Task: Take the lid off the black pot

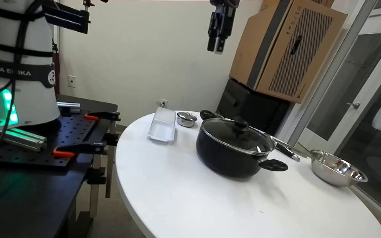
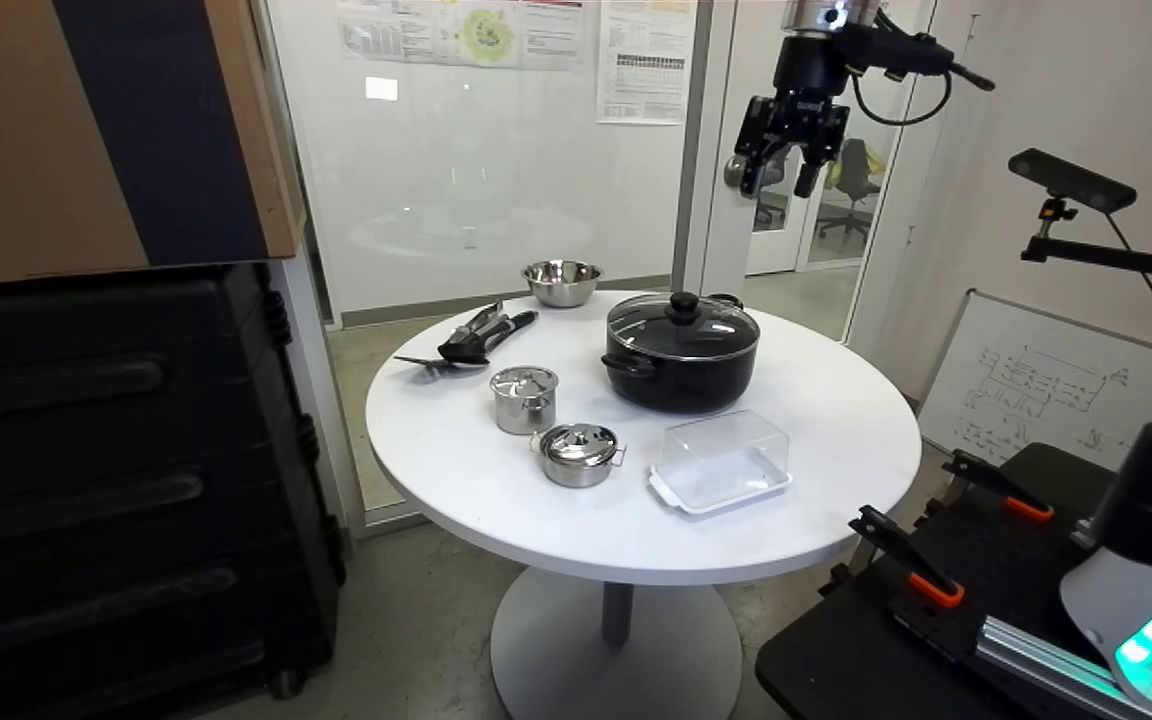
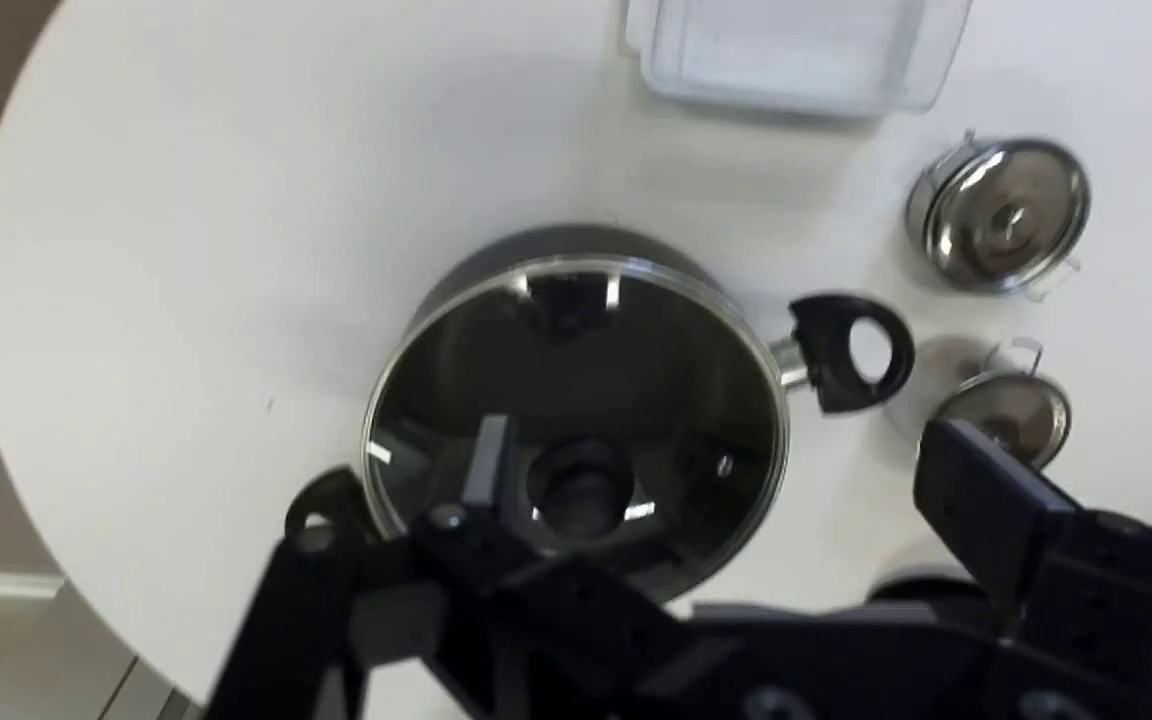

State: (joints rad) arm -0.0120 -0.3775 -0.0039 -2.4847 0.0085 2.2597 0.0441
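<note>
The black pot [image 1: 225,162] stands upright on the white round table in both exterior views [image 2: 681,387]. The clear glass lid [image 1: 230,135] with a metal rim and black centre knob lies flat on the pot's top [image 2: 656,332]. My gripper [image 2: 778,192] is high above the table, well above the lid and apart from it; an exterior view also shows it from the side [image 1: 215,51]. In the wrist view its fingers [image 3: 716,435] are spread wide with nothing between them. The lid [image 3: 586,370] is below, and the left finger overlaps it near the knob.
A white container with a clear cover [image 2: 721,475], a low steel pot [image 2: 578,462] and a taller steel pot [image 2: 524,402] stand near the black pot. A steel bowl [image 2: 562,285] and black-handled utensils [image 2: 476,338] lie further along the table [image 2: 456,455].
</note>
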